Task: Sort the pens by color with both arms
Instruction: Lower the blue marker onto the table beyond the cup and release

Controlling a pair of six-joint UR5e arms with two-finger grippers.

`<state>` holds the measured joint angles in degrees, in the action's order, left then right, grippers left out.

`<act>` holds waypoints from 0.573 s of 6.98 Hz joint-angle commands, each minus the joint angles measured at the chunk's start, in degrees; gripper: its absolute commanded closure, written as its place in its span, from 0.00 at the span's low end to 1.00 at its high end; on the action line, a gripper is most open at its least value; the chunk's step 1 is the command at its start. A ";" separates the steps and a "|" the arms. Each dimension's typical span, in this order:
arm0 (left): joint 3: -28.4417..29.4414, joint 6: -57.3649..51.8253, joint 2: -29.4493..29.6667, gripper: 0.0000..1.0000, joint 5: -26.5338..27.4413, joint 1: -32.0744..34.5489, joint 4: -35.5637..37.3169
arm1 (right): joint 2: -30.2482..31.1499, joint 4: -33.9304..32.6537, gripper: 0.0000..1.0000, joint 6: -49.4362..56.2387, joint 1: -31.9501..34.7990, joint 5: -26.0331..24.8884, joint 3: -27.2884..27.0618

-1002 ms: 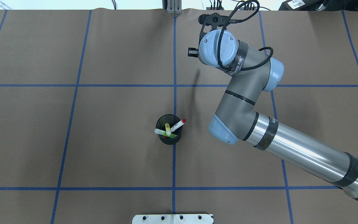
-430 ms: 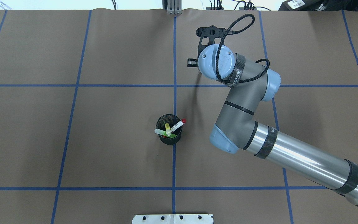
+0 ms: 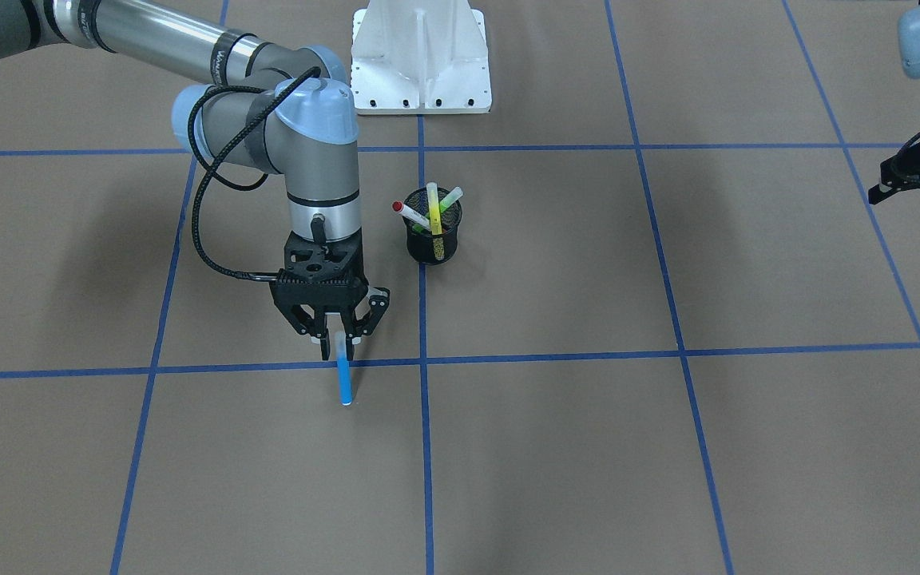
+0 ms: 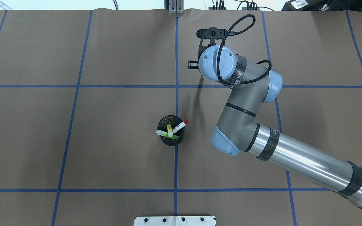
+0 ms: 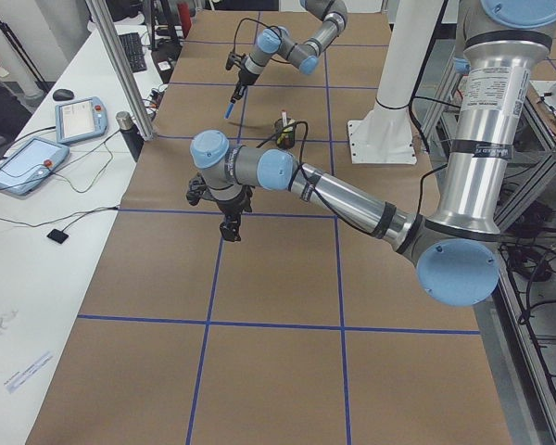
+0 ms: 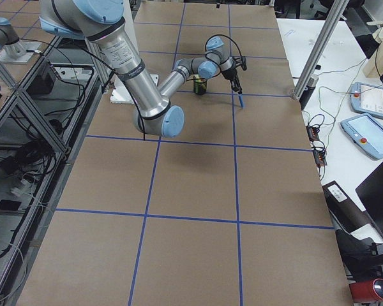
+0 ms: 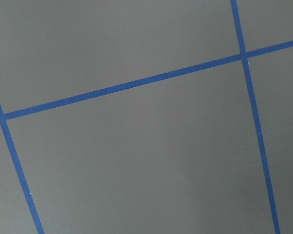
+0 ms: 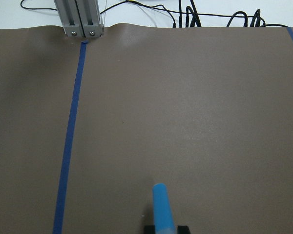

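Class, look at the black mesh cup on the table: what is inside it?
A red-capped white pen, a yellow highlighter and a green highlighter stand tilted in the cup. Its mesh wall largely hides their lower ends.

Right arm (image 4: 250, 94): wrist (image 4: 216, 62) lowered slightly and drawn back a little toward the robot. Most of that travel came early, then a slight drift to the robot's left. Camera bracket (image 4: 211, 33) and cable loop (image 4: 242, 20) came back with it, the loop now clear of the table's edge.
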<state>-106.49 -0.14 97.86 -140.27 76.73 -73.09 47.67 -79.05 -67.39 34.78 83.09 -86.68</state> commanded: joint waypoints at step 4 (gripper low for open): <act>0.41 7.66 4.87 0.01 -0.26 -0.87 -0.12 | 0.41 -0.40 0.35 0.15 3.69 15.89 -1.04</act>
<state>-106.09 3.61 100.45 -140.33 76.51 -73.15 47.85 -79.35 -67.35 36.22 91.63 -87.51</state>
